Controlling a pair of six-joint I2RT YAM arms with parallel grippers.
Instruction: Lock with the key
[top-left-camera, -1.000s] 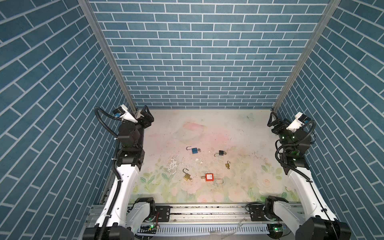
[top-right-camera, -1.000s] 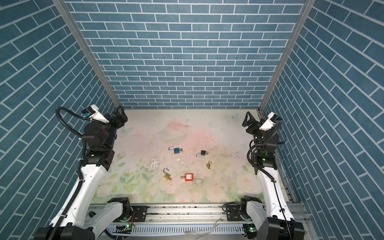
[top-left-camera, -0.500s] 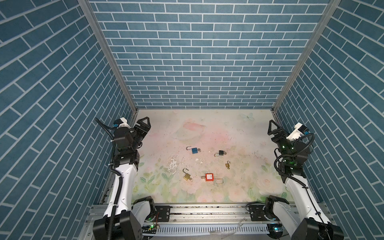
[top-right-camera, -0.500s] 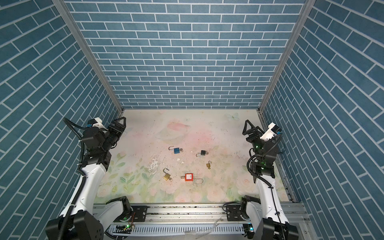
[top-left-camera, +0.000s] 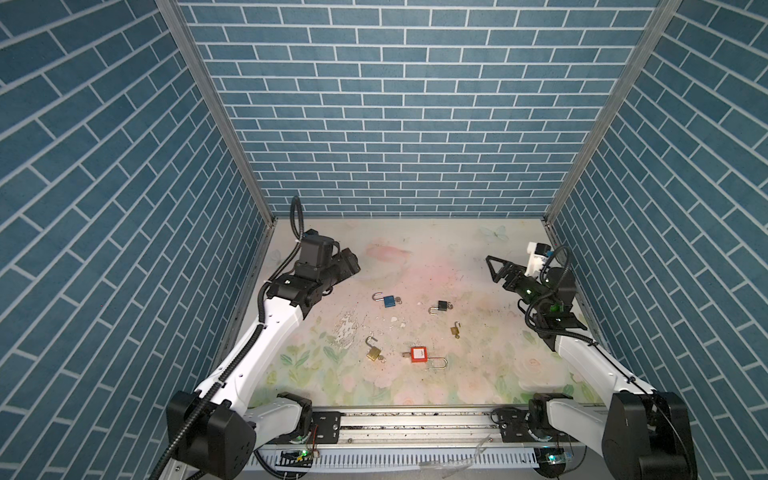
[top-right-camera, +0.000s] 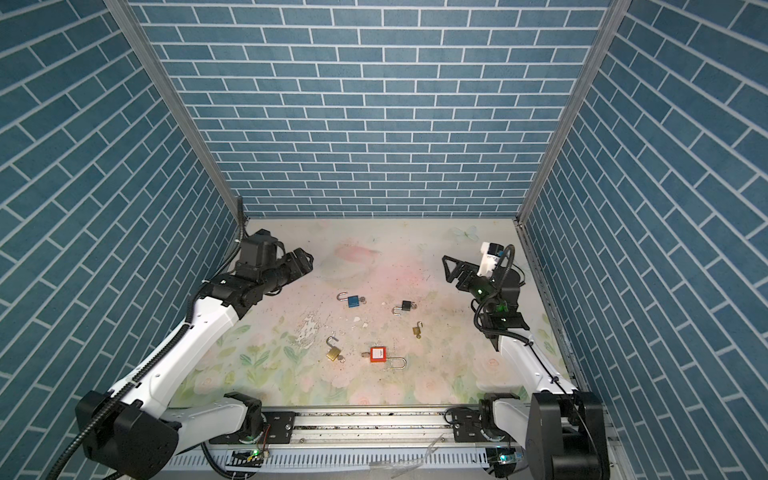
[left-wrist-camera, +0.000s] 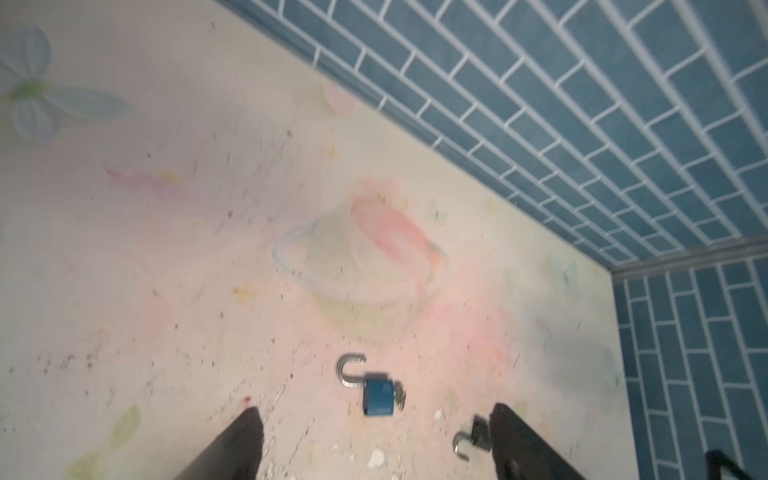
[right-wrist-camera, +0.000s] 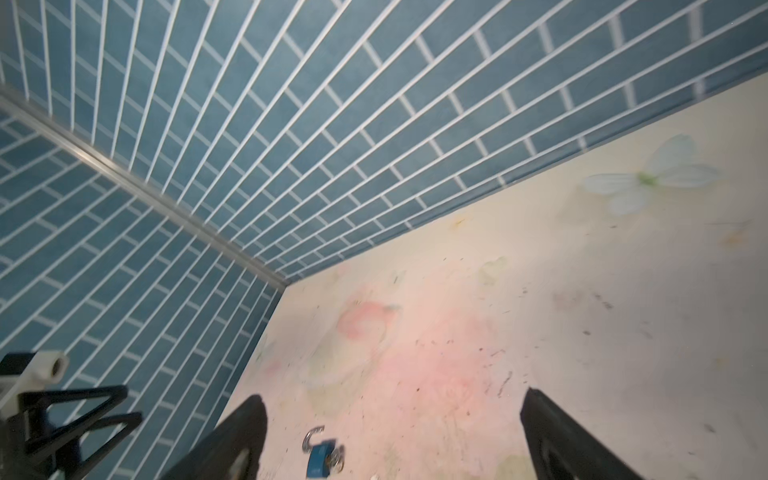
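Several padlocks lie on the floral table with shackles open: a blue padlock (top-left-camera: 389, 301) (top-right-camera: 353, 300), a black padlock (top-left-camera: 443, 307) (top-right-camera: 408, 306), a small brass padlock (top-left-camera: 455, 330), a larger brass padlock (top-left-camera: 373, 352) and a red padlock (top-left-camera: 419, 355) (top-right-camera: 378, 354). A silver key (left-wrist-camera: 400, 395) sticks out of the blue padlock (left-wrist-camera: 378, 398) (right-wrist-camera: 320, 455). My left gripper (top-left-camera: 351, 264) (left-wrist-camera: 375, 409) hangs open, up and left of the blue padlock, holding nothing. Over the table's right side my right gripper (top-left-camera: 494, 268) (right-wrist-camera: 392, 395) is open and empty, pointing at the middle.
Blue brick walls (top-left-camera: 395, 124) close in the table on three sides. A metal rail (top-left-camera: 415, 419) runs along the front edge. Worn white paint flecks (top-left-camera: 347, 330) mark the mat left of the padlocks. The left arm's gripper frame (right-wrist-camera: 62, 415) shows in the right wrist view.
Both arms have come down from raised, folded poses at the side walls and reached inward over the table. Both grippers stayed open. The padlocks have not moved.
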